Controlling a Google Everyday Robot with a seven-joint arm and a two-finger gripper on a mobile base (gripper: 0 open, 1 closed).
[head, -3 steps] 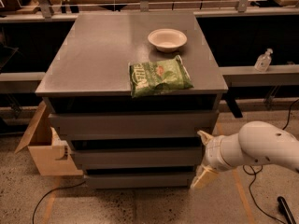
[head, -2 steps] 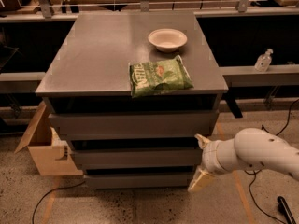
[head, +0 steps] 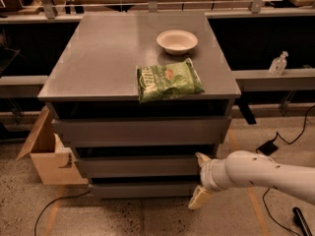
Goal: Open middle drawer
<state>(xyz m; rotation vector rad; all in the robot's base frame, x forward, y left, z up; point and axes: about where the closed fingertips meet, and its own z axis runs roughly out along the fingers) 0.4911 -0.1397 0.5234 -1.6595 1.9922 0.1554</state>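
The grey cabinet has three stacked drawer fronts. The middle drawer is the second front, plain and handleless, and looks shut or nearly shut. My gripper is at the right end of that front, on the white arm coming in from the right. Its cream fingers are spread open, the upper fingertip level with the drawer's top edge and the lower finger down by the lowest front. It holds nothing.
On the cabinet top lie a green snack bag near the front edge and a white bowl behind it. An open cardboard box stands on the floor to the left. Cables run over the floor, and a bottle stands on the right shelf.
My arm and gripper have moved a little left, closer to the right end of the drawer fronts. The drawers, bag and bowl have not moved.
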